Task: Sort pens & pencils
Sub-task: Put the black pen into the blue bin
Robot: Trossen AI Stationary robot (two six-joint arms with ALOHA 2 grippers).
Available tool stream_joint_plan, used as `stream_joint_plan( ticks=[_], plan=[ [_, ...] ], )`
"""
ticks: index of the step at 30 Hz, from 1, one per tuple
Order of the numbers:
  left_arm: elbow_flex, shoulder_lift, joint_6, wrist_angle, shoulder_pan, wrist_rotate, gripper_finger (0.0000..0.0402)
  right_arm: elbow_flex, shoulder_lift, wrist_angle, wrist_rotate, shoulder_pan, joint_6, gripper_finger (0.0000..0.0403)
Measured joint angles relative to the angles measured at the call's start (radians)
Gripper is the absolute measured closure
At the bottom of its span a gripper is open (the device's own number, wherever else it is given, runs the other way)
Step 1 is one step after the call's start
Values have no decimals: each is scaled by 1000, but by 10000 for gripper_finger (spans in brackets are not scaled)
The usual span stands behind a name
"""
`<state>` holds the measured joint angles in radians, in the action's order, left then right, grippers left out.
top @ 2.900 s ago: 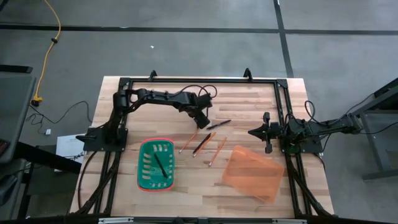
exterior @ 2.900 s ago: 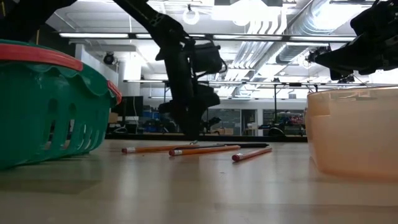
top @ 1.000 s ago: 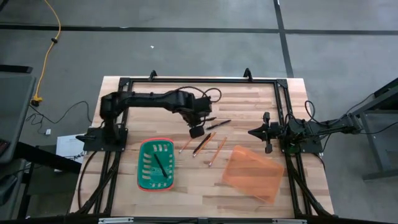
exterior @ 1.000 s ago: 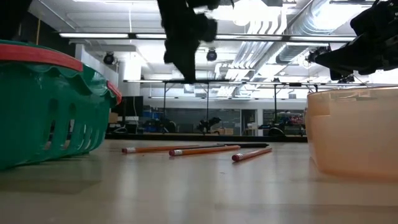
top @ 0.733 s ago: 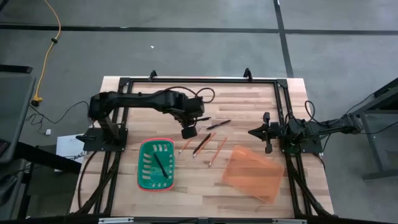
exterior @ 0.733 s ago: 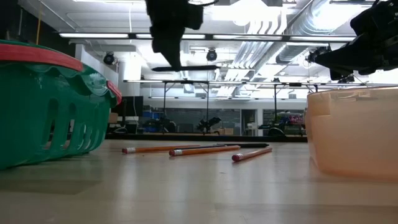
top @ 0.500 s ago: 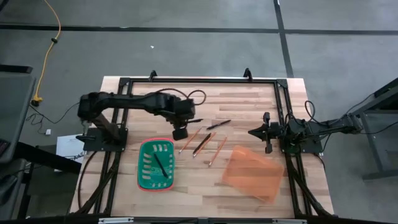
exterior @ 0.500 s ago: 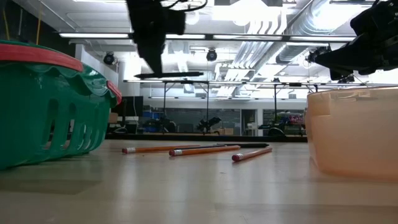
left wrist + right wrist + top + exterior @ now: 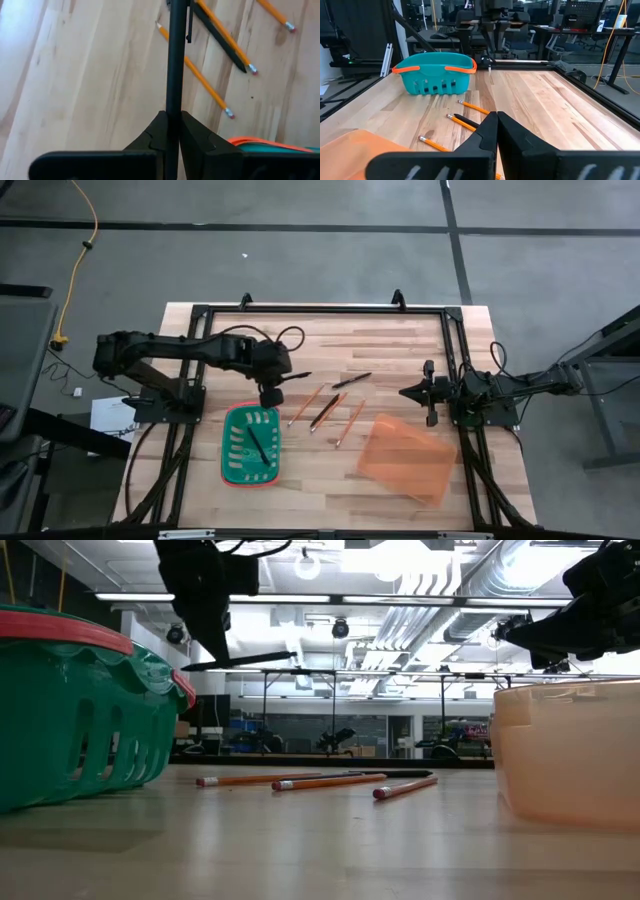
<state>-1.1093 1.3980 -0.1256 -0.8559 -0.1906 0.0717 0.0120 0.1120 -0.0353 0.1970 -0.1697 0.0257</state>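
You get the overhead view straight down on the whole table (image 9: 400, 330); the low view sits at tabletop level, facing the room. Each wrist view looks past its own fingers. All four share the pencils (image 9: 330, 412)

Premises: robotics lab or workshop, open-plan. Evidence: exposed ceiling ducts (image 9: 470, 580) and strip lights (image 9: 330, 597) overhead; rows of workbenches (image 9: 580, 31) with monitors (image 9: 580, 7) and office chairs (image 9: 520, 47) beyond far edge; grey floor (image 9: 300, 260) marked with dark tape lines; yellow extension cable (image 9: 80, 250) trailing; butcher-block surface (image 9: 400, 350) ringed by black metal frame (image 9: 320, 309).
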Motion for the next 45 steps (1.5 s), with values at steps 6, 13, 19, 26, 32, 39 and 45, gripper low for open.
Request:
stream_joint_plan(
  ticks=[6,13,19,26,32,39,45],
  plan=[
    [1,1,5,-1,44,-1,383,0,0,0,0,0,0,403],
    [1,-31,6,-32,121,23,383,0,0,0,0,0,0,403],
    [33,-100,-29,-40,176,57,383,0,0,0,-1,0,0,403],
    [110,-186,-126,-27,178,54,383,0,0,0,-5,0,0,403],
    [116,-234,-190,-55,204,41,383,0,0,0,-4,0,0,403],
    [116,-256,-215,-152,286,41,383,0,0,0,-4,0,0,403],
    [116,-256,-156,-265,381,76,383,0,0,0,-4,0,0,403]
  ],
)
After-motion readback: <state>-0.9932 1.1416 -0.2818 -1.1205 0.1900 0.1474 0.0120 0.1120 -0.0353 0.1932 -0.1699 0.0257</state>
